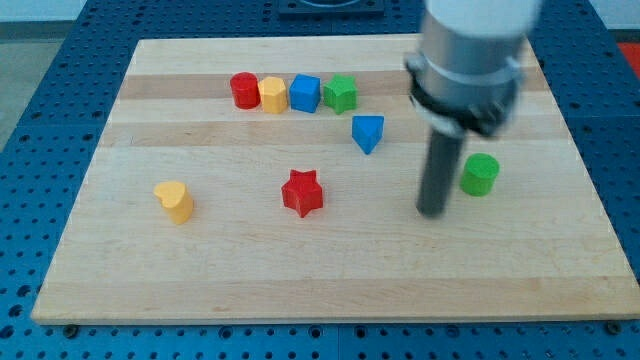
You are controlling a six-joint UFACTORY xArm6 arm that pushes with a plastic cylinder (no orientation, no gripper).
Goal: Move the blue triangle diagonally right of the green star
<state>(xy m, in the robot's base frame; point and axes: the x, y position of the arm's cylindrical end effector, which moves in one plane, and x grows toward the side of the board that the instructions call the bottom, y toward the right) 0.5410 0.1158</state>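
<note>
The blue triangle (368,132) lies on the wooden board, just below and to the right of the green star (341,93). The green star ends a row at the view's top. My tip (431,211) touches the board well to the right of and below the blue triangle, apart from it. It stands just left of a green cylinder (480,174). The arm's grey body (470,60) hangs over the board's upper right.
The top row holds a red block (244,90), a yellow block (272,95) and a blue cube (305,93), left of the green star. A red star (302,193) lies mid-board. A yellow heart-like block (174,201) lies at the left.
</note>
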